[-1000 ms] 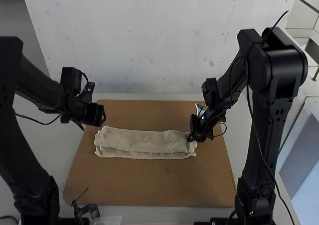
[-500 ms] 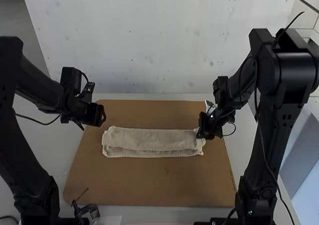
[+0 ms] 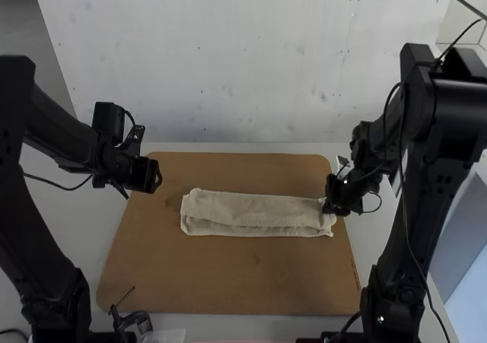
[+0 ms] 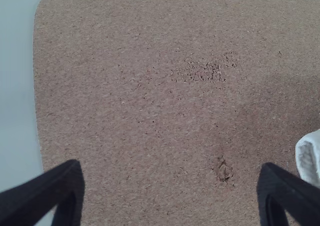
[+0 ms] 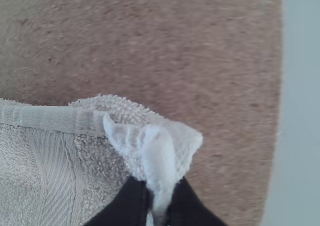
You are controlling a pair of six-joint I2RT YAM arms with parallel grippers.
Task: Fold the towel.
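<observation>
So the towel [image 3: 251, 210] is lying on the brown board [image 3: 228, 274] that sits on the pale bench [image 3: 228, 325], and it's in pretty decent shape tbh. It's folded into a long, narrow strip running left to right, mostly flat, with a bit of the under layer sticking out along the near side. It sits on the far half of the board, its left end well in from the board's left edge and its right end right near the right edge.

The right arm [image 3: 418, 229] has its end effector [image 3: 329, 204] at the right end of the strip, on the far corner. From its wrist view, that end effector [image 5: 160, 196] is clamped on the towel's corner, with the cloth scrunched up into a little bunch between its black fingers. You can also see the banded hem and the fuzzy, ribbed weave beside the pinch.

Over on the other side, the left arm [image 3: 61, 130] has its end effector [image 3: 157, 178] hanging out by the board's far left corner, apart from the towel. Its fingers are spread wide with nothing between them, just board behind, and a bit of the towel peeks in beyond one finger. That wrist view also picks up a scuffed patch [image 4: 207, 70] and a small dark mark [image 4: 223, 168] on the board.
</observation>
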